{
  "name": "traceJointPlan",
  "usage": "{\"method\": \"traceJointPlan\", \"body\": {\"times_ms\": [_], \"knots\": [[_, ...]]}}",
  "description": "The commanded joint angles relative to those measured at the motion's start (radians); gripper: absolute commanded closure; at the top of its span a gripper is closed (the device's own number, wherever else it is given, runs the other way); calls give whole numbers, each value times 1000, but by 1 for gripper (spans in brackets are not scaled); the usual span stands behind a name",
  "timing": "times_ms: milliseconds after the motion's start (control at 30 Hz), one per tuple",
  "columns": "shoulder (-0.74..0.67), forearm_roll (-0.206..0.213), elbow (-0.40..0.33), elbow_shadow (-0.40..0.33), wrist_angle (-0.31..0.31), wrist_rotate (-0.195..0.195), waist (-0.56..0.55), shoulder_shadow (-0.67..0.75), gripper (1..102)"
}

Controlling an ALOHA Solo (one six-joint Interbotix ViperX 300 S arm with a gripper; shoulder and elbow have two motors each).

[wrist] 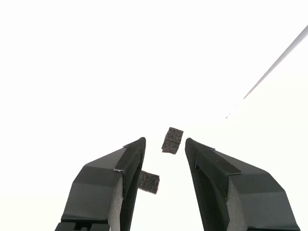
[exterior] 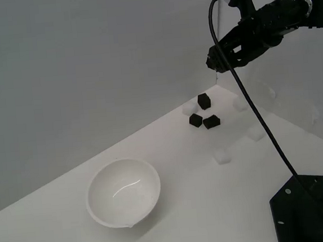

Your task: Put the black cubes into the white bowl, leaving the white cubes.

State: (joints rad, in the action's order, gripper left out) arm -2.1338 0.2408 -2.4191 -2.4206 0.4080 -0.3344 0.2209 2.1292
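Exterior view: gripper [exterior: 215,61] hangs in the air above three black cubes [exterior: 204,100] clustered near the back wall | white bowl [exterior: 123,193] well apart toward that view's left, nothing inside | white cubes [exterior: 223,156] scattered around | wrist view: jaws parted, gripping nothing, one black cube [wrist: 172,140] between fingertips beyond them

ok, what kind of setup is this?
Looks like a bare lab test bench: plain white table against blank walls, holding only a white bowl, black cubes and white cubes, with the arm's open claw above them.
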Motion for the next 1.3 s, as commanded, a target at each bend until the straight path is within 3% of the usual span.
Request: {"method": "traceJointPlan", "body": {"times_ms": [0,133,300,500,600,833,1267], "knots": [[14,9,-6,-3,-54,-14,21,-12,56],[66,14,-26,-23,-135,-14,28,-61,55],[130,15,-32,-31,-179,-14,32,-126,48],[221,32,-20,-17,-190,-14,32,-216,4],[259,34,-20,-15,-202,-14,32,-255,3],[324,37,-15,-11,-327,-8,32,-319,3],[486,37,52,60,-342,-6,32,-483,3]]}}
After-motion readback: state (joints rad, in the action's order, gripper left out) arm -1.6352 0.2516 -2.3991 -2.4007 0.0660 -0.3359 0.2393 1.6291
